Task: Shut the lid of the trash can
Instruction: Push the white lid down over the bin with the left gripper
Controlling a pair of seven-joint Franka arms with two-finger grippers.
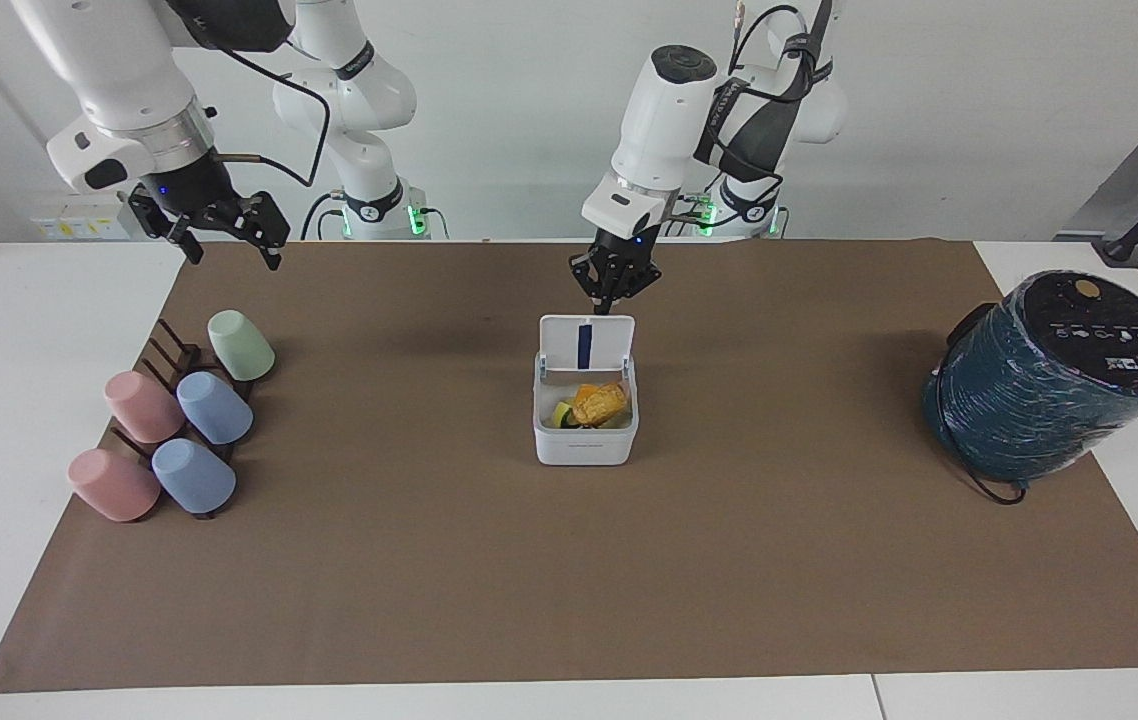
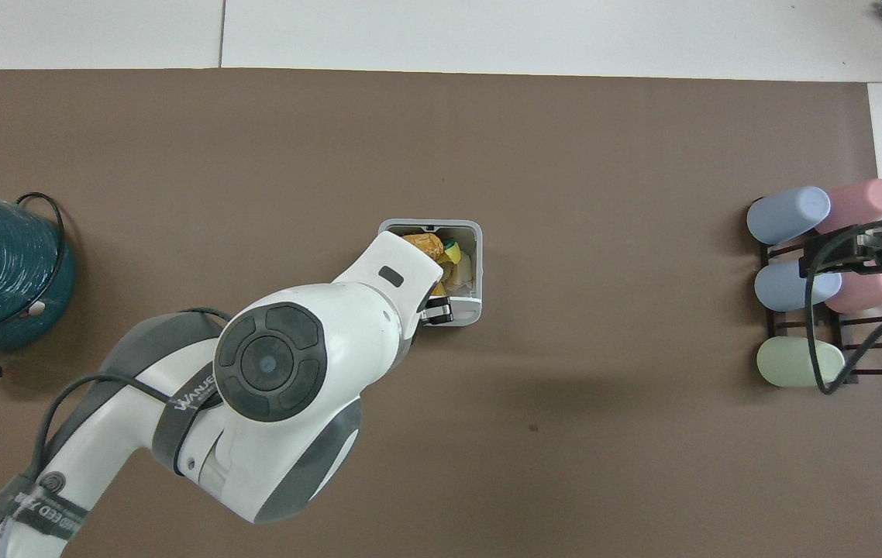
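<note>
We see the left gripper [image 1: 612,297] hanging just above the top edge of the lid [image 1: 586,343], its fingers drawn together and holding nothing, and as far as we can tell not yet touching the lid. The left arm reaches in over the middle of the brown mat [image 1: 569,590], and in the overhead view its white wrist covers part of the trash can [image 2: 469,288]. The trash can sits at the centre of the mat, a small white square box whose lid stands upright on the hinge at the side nearer to the robots, blue strip facing away from them. Inside we see food scraps [image 1: 594,404], orange and yellow-green pieces heaped near the rim. We judge the task barely begun: the approach looks finished, but the lid is fully open, and the push that tips it away from the robots and down onto the box is all still to do. The right gripper [image 1: 226,232] waits with fingers apart above the mat's edge near the cup rack [image 1: 172,358], where five pastel cups [image 1: 214,407] lie. A large dark teal cylinder [image 1: 1054,378] stands at the left arm's end of the table.
</note>
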